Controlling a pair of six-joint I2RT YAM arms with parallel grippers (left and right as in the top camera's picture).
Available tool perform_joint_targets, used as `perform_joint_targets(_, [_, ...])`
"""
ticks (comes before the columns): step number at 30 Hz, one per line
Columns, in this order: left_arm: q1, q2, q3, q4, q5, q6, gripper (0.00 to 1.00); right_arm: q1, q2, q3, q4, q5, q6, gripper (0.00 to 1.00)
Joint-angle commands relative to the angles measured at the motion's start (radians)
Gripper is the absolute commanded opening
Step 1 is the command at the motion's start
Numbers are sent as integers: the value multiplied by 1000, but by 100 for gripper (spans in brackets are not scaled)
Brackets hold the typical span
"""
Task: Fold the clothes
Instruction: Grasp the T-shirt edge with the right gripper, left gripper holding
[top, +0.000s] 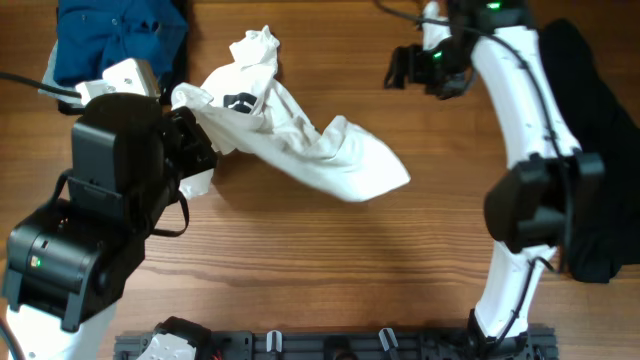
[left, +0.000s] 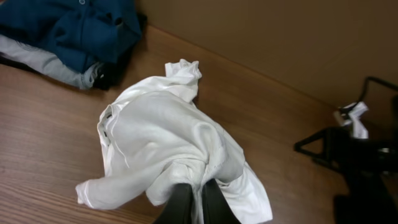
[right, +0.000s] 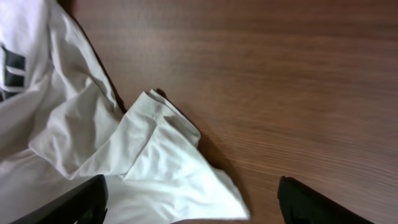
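Note:
The clothes here are chiefly a white shirt (top: 300, 140) lying crumpled and stretched across the middle of the table, with a bit of black print (top: 238, 101) showing near its left end. My left gripper (top: 205, 140) is at that end. In the left wrist view, the left gripper (left: 198, 200) is shut on a bunched fold of the white shirt (left: 161, 137). My right gripper (top: 400, 68) hangs open at the far right of the shirt, apart from it. The right wrist view shows the right gripper (right: 193, 208) with jaws wide over a corner of the shirt (right: 155, 155), holding nothing.
A pile of blue clothes (top: 120, 35) sits at the back left, with a grey piece (left: 50, 65) under it. A black garment (top: 600, 150) lies along the right edge. A dark rail (top: 330, 345) runs along the front edge.

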Motion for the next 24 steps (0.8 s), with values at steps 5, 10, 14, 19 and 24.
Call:
perform_joint_targets(5, [4, 52, 6, 7, -46, 35, 4, 76, 86, -67, -66, 6, -19, 79])
perform_joint_targets(10, [4, 95, 6, -13, -79, 34, 4, 85, 42, -77, -135, 5, -19, 75])
perform_joint_targets(14, [4, 154, 5, -73, -79, -35, 4, 142, -64, -77, -137, 112, 55, 75])
perform_joint_targets(19, [4, 222, 3, -97, -75, -37, 4, 158, -242, -77, -138, 170, 112, 75])
perform_joint_targets(24, [4, 241, 3, -97, -75, -37, 4, 158, -377, -91, -172, 243, 143, 76])
